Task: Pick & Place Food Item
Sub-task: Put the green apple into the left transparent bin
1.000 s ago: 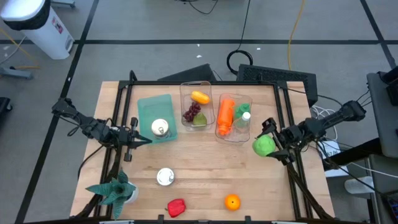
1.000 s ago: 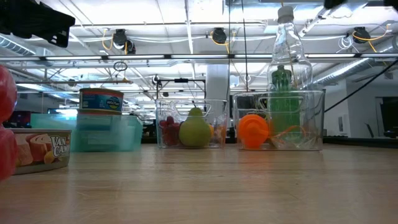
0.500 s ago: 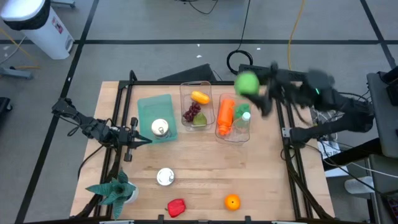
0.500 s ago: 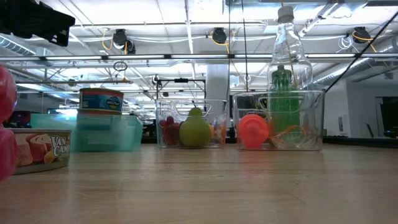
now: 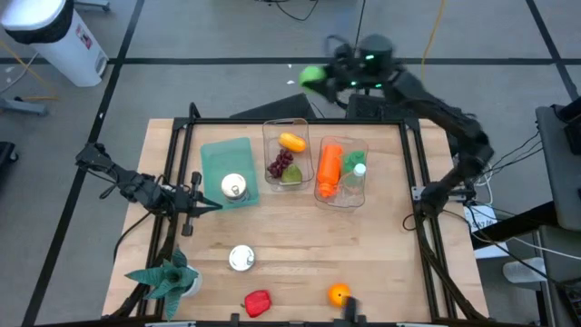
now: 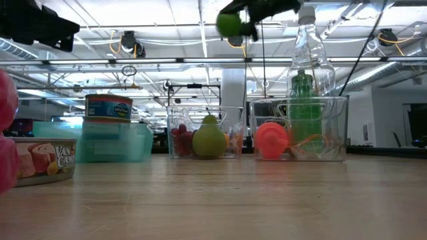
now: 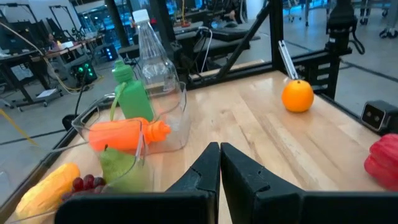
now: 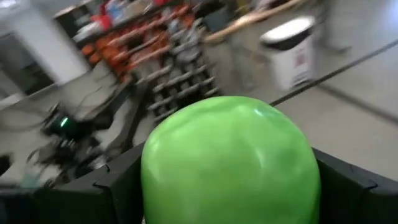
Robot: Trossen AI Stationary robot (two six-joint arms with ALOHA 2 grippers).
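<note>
Right now the main worry is the carried fruit slipping free while the right arm is raised high and reaching past the far edge of the table (image 5: 300, 232), since a round, smooth thing held only by two fingers could pop out and fall to the floor beyond the bins, or drop onto a bin rim and bounce. Going left to right: the left gripper (image 5: 211, 206) waits well above the left part of the table, just beside the teal tray (image 5: 222, 156) with a can (image 5: 233, 188) on it, its fingers (image 7: 200, 171) pressed together on nothing. Near it stand a second can (image 5: 241, 258), a green plant (image 5: 166, 277) and a red pepper (image 5: 258, 302) along the near edge, with an orange (image 5: 339, 294) further right. Toward the middle stand two clear bins: the left bin (image 5: 272, 127) holds a yellow item, grapes and a pear, and the right bin (image 5: 363, 150) holds an orange squeeze bottle and other bottles. Above and beyond these, the right gripper (image 5: 320, 76) is clamped on the green apple (image 5: 311, 75), its jaws spread wide around it; in the right wrist view the apple (image 8: 230, 158) fills the space between the dark fingers (image 8: 348, 186), seated squarely rather than at the tips. From the low view the apple (image 6: 229, 24) hangs well above the bins, roughly over the left one, so a misjudged release could send it outside the walls.
</note>
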